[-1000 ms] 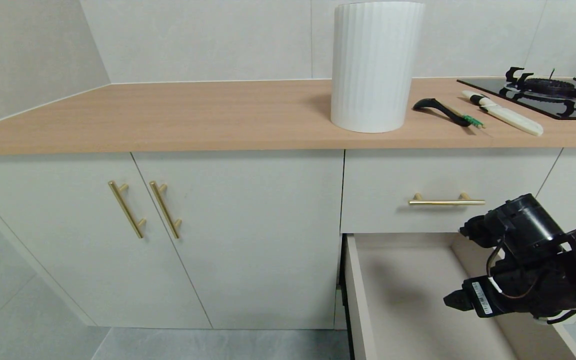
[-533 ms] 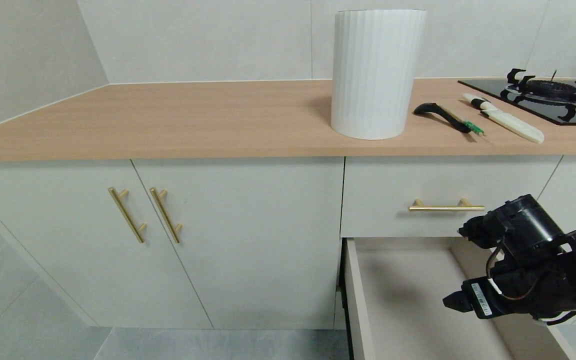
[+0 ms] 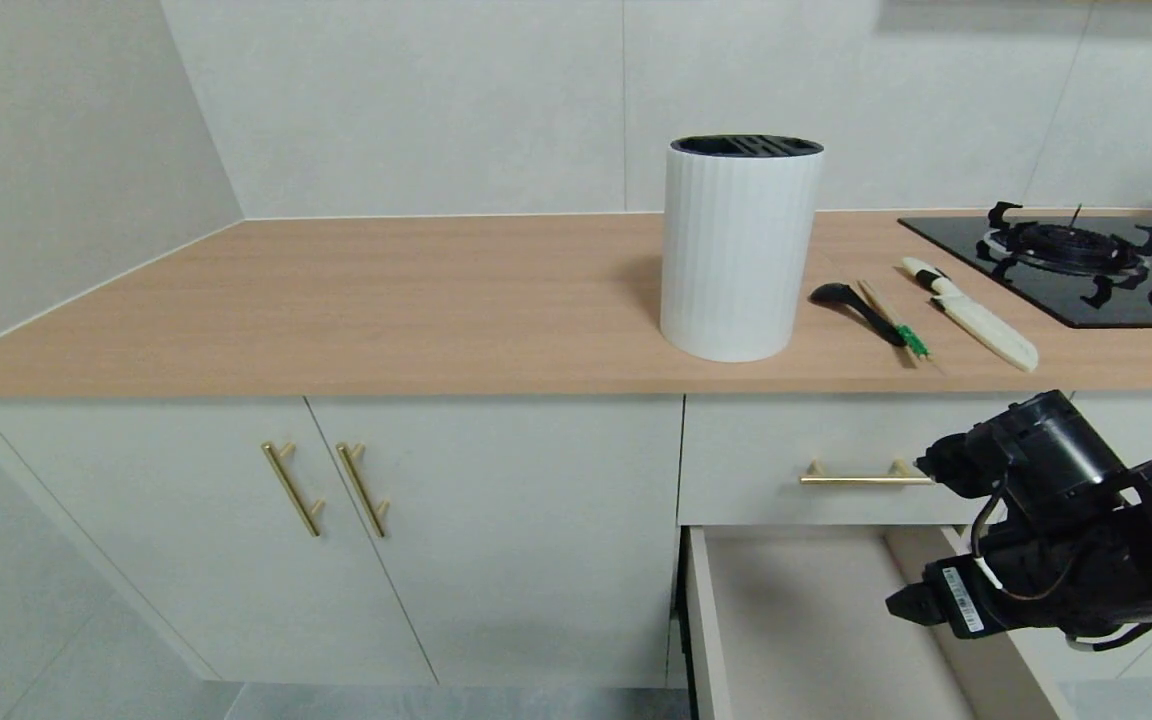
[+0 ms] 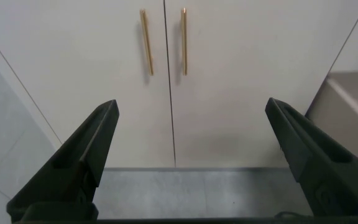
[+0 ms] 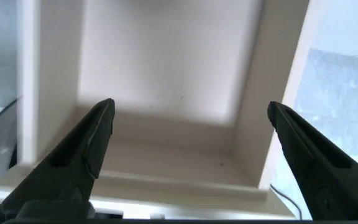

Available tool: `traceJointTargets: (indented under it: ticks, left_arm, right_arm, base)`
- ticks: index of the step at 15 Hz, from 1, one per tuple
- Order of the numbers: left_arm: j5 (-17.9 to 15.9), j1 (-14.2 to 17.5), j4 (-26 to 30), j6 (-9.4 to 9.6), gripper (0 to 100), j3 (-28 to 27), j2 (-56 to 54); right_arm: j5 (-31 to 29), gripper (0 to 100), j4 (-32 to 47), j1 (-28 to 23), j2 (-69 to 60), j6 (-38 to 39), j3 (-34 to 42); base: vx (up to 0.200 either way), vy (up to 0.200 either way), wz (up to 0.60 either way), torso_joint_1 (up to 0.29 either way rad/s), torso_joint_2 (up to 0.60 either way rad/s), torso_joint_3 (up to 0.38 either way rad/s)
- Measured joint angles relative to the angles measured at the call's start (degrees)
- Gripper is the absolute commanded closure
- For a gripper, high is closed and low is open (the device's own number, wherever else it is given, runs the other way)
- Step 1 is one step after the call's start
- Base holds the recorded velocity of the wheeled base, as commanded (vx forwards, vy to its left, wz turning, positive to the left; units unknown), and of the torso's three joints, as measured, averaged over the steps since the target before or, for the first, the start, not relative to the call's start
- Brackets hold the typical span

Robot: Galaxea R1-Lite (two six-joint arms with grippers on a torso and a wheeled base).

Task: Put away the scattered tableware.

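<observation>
Right gripper (image 5: pixel 190 109) spread over open drawer (image 3: pixel 796 620), knife (image 3: pixel 971 313), perhaps chopsticks (image 3: pixel 891 318), on counter (image 3: pixel 436 300)

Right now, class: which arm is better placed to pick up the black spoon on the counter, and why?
Probably right. The right claw hangs open over the open drawer, below the spoon; the left claw faces the cabinet doors.

The right arm (image 3: pixel 1066 530) is held low on the right side, with its wrist turned downward. The right pincer (image 5: pixel 191 106) is spread wide, jaws well apart. The left pincer (image 4: pixel 191 109) is likewise spread wide and is pointed forward and slightly down.
</observation>
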Motion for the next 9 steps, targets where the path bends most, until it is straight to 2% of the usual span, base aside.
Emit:
traceJointTargets:
  ticks: [4, 7, 9]
  left_arm:
    - [0.00, 0.00, 0.00, -0.02, 0, 0.00, 0.00]
    - [-0.02, 0.00, 0.00, 0.02, 0, 0.00, 0.00]
    - [0.00, 0.00, 0.00, 0.00, 0, 0.00, 0.00]
  right_arm:
    - [-0.50, 0, 0.02, 0.17, -0.28, -0.11, 0.24]
    - [-3.06, 0, -1.02, 0.43, -2.07, -2.66, -0.98]
    - [-3.15, 0, -1.68, 0.12, -3.75, -4.84, -5.66]
  base:
    - [0.000, 0.000, 0.00, 0.187, -0.47, -0.279]
    - [0.000, 0.000, 0.00, 0.063, -0.15, -0.089]
    - [0.000, 0.000, 0.00, 0.000, 0.00, 0.000]
